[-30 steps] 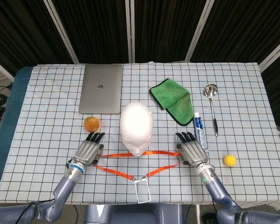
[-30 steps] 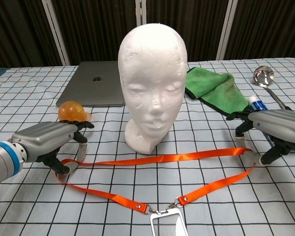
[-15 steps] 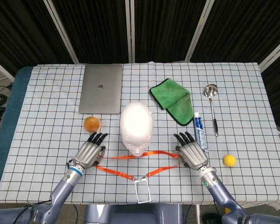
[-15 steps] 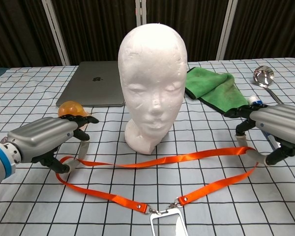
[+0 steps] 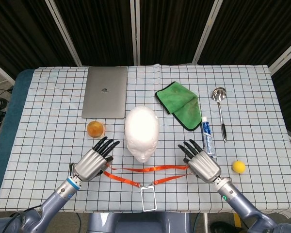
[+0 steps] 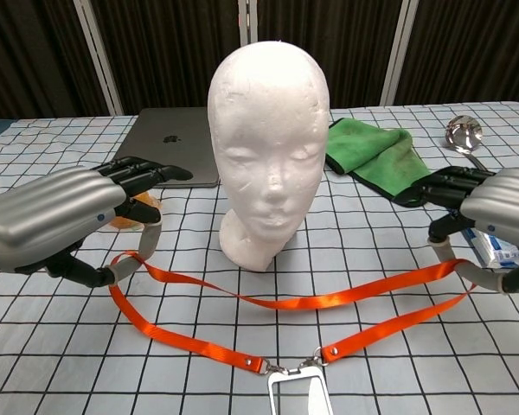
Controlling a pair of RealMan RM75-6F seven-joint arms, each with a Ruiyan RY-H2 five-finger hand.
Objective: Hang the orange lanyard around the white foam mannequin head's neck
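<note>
Both hands hold the orange lanyard (image 6: 277,302) raised in front of the white foam mannequin head (image 6: 268,147), which stands upright on the checked table (image 5: 48,131).

The left hand (image 6: 65,220) pinches the strap's left end between its thumb and index finger, other fingers stretched forward; the right hand (image 6: 489,220) holds the right end the same way, though its grip is partly cut off at the frame edge; the strap sags between them, just in front of the neck and apparently not touching it; the badge holder (image 6: 298,393) rests at the near table edge.
</note>
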